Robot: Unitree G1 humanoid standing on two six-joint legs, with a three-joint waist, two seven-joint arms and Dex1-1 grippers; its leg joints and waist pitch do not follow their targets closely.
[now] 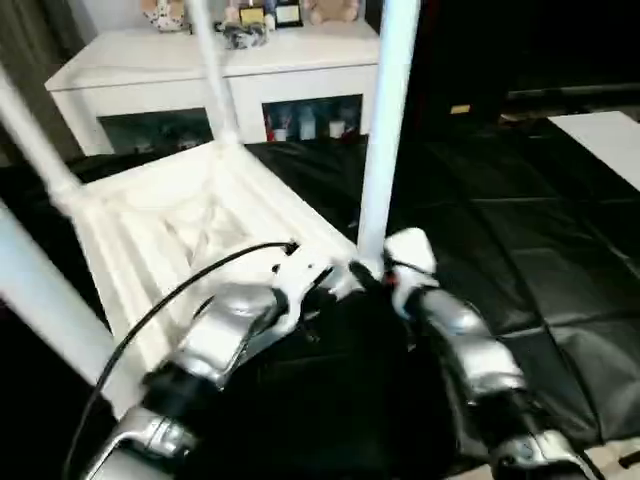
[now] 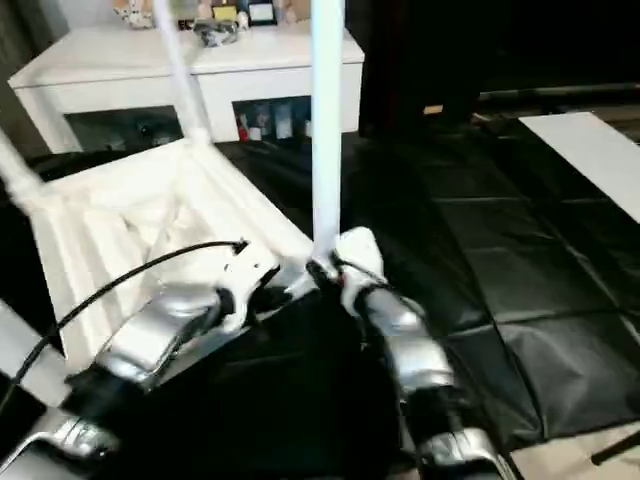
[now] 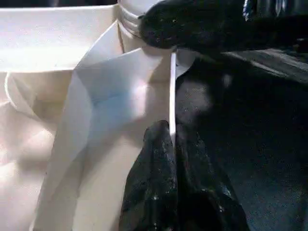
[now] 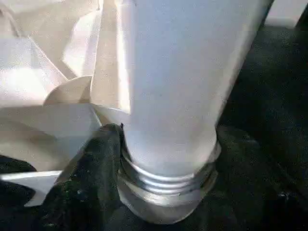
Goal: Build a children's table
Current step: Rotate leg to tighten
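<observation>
Silver forearms reach in from the bottom of the head camera's view toward the near corner of the overturned children's table (image 1: 190, 225), which lies ribbed side up on black sheeting (image 1: 520, 250) spread over the floor, in front of a white cabinet (image 1: 220, 75) with glass doors. Left pincer (image 3: 172, 139) is clamped together on the thin rim of the top at that corner. Right pincer (image 4: 127, 159) sits at the base of the nearest leg (image 1: 385, 130), one black finger (image 4: 94, 159) pressed against its collar; the other finger is on the opposite side of the collar. Threads (image 4: 166, 180) remain exposed where the leg meets its socket, suggesting it is not screwed fully home. Three other legs already stand upright at the remaining corners. The risk from here appears to be cross-threading: if the leg leans while being turned, the threads could bind and leave it loose or crooked. A weak hold on the smooth round plastic could also let the fingers slip, and a slack left clamp would let the light table rotate with the leg instead of resisting it.
</observation>
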